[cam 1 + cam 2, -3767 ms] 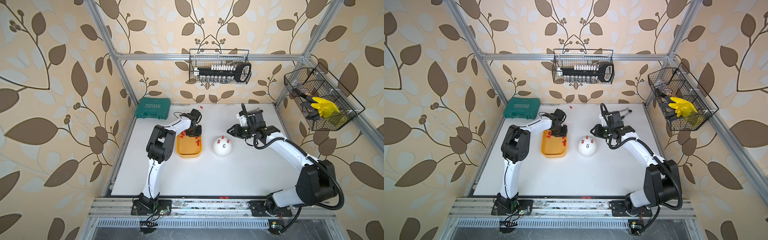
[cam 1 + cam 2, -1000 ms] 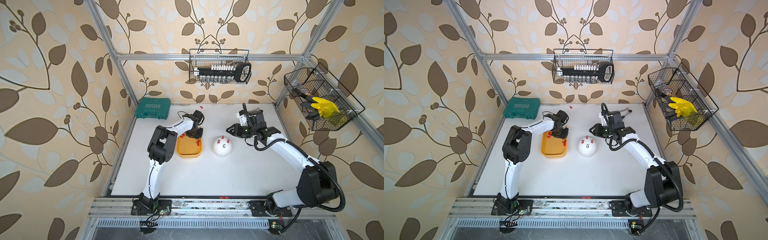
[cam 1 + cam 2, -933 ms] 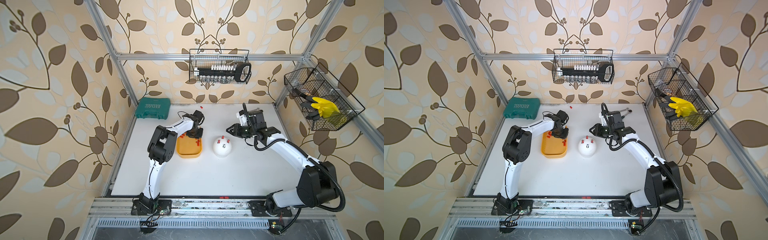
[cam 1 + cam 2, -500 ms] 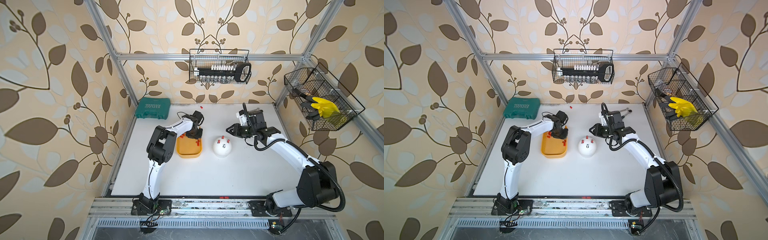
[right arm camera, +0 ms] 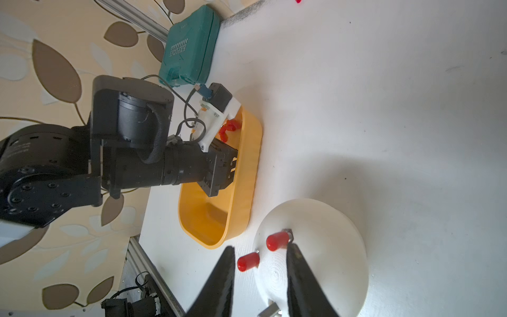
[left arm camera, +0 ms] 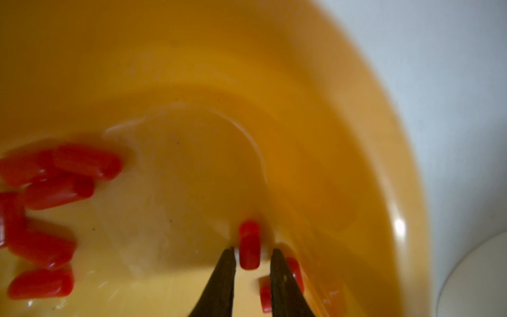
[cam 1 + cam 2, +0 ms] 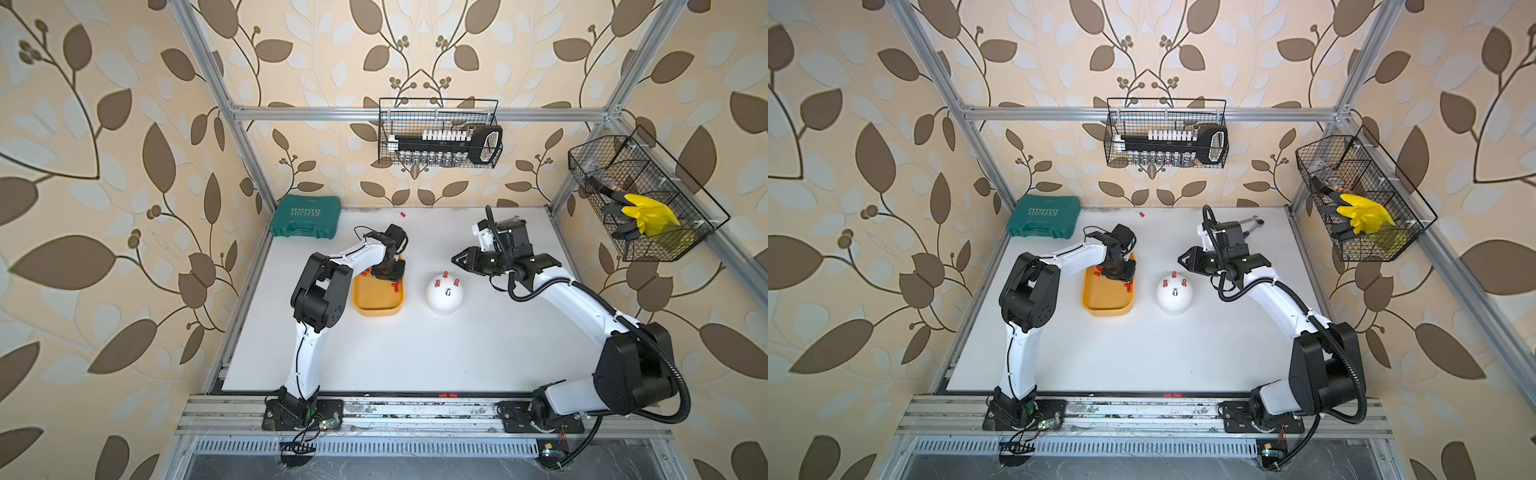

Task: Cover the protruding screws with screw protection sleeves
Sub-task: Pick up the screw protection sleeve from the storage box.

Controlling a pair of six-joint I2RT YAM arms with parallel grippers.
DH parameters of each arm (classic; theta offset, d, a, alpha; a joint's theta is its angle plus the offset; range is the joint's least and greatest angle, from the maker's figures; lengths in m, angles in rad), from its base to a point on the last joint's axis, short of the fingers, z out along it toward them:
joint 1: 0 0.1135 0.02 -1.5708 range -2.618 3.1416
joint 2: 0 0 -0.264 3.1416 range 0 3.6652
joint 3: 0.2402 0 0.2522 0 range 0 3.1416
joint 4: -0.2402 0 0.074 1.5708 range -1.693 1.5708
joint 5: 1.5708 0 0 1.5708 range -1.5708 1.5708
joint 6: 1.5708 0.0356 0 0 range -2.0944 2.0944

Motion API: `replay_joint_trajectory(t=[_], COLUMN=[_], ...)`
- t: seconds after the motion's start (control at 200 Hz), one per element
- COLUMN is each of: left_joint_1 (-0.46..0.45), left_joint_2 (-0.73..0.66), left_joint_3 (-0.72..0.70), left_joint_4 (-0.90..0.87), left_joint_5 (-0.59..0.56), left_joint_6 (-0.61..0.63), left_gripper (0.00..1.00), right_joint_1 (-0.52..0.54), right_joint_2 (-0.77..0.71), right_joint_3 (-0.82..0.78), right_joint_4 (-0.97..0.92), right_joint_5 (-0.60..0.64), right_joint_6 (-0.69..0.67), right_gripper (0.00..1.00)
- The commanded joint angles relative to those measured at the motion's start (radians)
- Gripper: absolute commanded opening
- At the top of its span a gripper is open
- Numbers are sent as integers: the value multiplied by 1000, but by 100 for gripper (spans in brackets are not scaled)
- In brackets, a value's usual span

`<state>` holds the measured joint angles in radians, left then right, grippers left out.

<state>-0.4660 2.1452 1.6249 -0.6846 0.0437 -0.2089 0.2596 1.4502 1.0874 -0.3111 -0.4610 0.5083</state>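
Left gripper (image 6: pixel 253 249), fingers cut off, loosely straddles a red sleeve (image 6: pixel 249 238) in the blurred tray (image 6: pixel 356 137). Right gripper (image 5: pixel 260 246) gapes empty, unmoved.

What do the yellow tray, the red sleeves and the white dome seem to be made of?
Yellow tray: probably moulded plastic, glossy; bright highlights on its curved wall.
Red sleeves: likely soft plastic or rubber, smooth, slight sheen, rounded ends.
White dome: seemingly matte plastic, perhaps printed; fine concentric ridges show on top.

walls (image 7: pixel 124 124): beige leaf wallpaper | frame (image 7: pixel 311 113): aluminium | tabletop (image 7: pixel 415 353): white | baskets (image 7: pixel 388 124): black wire
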Motion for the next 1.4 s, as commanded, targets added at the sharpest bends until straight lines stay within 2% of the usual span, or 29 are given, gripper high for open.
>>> replay_joint_trajectory(t=[0.0, 0.095, 0.15, 0.3, 0.375, 0.535, 0.725, 1.0, 1.1, 1.25, 1.395], left_joint_1=[-7, -8, -8, -8, -8, -6, 7, 53, 56, 56, 56], left_joint_2=[9, 18, 18, 19, 20, -4, -77, -401, -519, -740, -871], left_joint_3=[30, 39, 36, 35, 38, 17, -38, -363, -463, -704, -870], left_joint_4=[-12, -19, -20, -13, -15, 12, 99, 455, 507, 727, 953], left_joint_5=[-19, -18, -15, -18, -15, -17, 60, 221, 219, 266, 438], left_joint_6=[16, 20, 17, 25, 28, 45, 74, 45, 33, 34, 76], left_gripper=[25, 21, 16, 14, 2, 2, 0, 0, 0, 0, 0], right_joint_1=[3, 3, 4, 4, 4, 4, 5, 12, 17, 31, 69], right_joint_2=[-20, -19, -19, -14, -14, -3, -11, -49, -67, -86, -111], right_joint_3=[-11, -9, -9, -9, -10, -12, 5, -30, -45, -70, -58], right_joint_4=[7, 7, 7, 9, 13, 28, 76, 151, 168, 222, 258], right_joint_5=[-13, -14, -14, -17, -18, -14, -8, -54, -53, -105, -226], right_joint_6=[1, -1, -1, -2, -2, -7, -8, -9, -11, -11, 20], right_gripper=[33, 33, 33, 33, 33, 33, 33, 33, 33, 33, 33])
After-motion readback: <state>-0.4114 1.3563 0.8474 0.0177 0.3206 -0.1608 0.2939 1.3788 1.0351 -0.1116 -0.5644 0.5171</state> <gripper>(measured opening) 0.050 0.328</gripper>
